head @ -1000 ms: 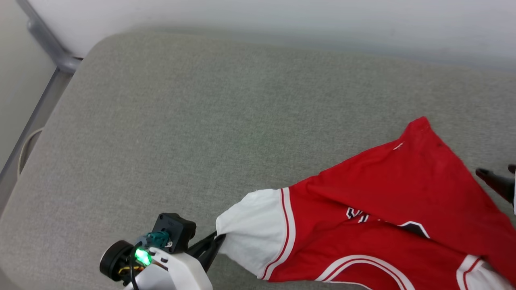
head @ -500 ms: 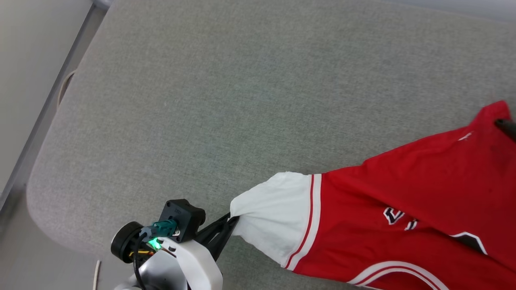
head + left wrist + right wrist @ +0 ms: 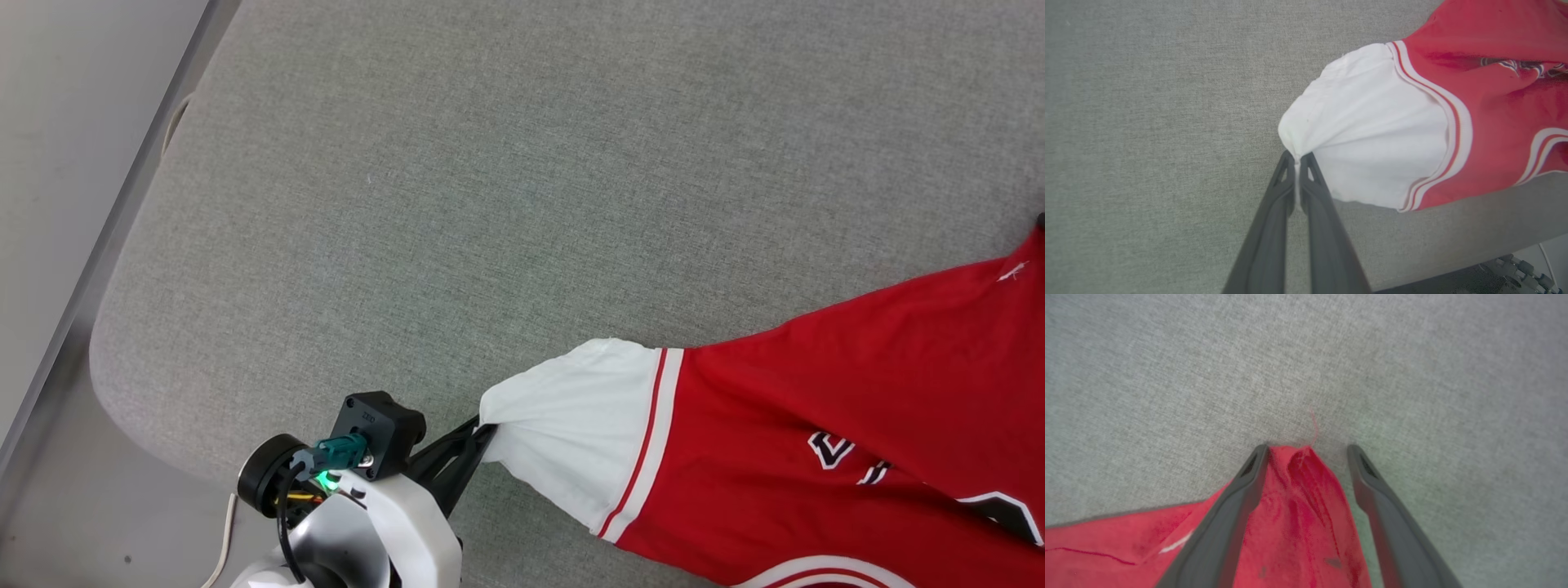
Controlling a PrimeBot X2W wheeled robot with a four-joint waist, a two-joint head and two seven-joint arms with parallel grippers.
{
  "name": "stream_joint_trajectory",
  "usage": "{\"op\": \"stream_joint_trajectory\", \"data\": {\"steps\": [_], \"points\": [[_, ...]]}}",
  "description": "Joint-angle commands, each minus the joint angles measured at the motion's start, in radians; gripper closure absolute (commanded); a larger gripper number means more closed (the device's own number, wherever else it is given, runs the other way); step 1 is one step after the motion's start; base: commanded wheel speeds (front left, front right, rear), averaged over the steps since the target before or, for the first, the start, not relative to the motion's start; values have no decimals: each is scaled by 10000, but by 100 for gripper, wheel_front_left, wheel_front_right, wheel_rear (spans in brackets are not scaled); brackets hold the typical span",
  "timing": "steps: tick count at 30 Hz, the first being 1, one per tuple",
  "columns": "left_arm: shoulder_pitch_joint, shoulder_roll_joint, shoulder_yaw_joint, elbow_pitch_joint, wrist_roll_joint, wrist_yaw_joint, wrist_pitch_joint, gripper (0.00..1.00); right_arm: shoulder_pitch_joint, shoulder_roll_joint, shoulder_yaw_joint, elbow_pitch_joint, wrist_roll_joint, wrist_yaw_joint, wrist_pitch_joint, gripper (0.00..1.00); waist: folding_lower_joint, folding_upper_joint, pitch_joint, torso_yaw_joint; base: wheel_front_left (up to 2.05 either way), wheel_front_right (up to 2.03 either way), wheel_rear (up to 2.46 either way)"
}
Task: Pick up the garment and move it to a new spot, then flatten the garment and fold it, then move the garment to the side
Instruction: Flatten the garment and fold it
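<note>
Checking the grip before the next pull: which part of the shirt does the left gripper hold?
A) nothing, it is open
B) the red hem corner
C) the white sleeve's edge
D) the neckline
C: the left gripper is shut on the shirt, with the white sleeve edge bunched between its tips.

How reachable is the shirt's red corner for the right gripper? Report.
Likely yes: the right gripper, jaws open, straddles the red corner of the shirt on the cushion; nothing blocks it.
</note>
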Motion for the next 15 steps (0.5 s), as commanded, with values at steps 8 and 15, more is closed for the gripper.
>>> {"op": "stream_joint_trajectory", "data": {"steps": [8,15], "points": [[-121,-45,23,79,-58,-12,-147,100,127,66,323,723,135,-6,179,82,-1,0,155,136,0,0,0],[-187,6,71,146,-50,34,-194,100,325,112,172,793,195,-8,134,100,-1,0,26,29,0,0,0]]}}
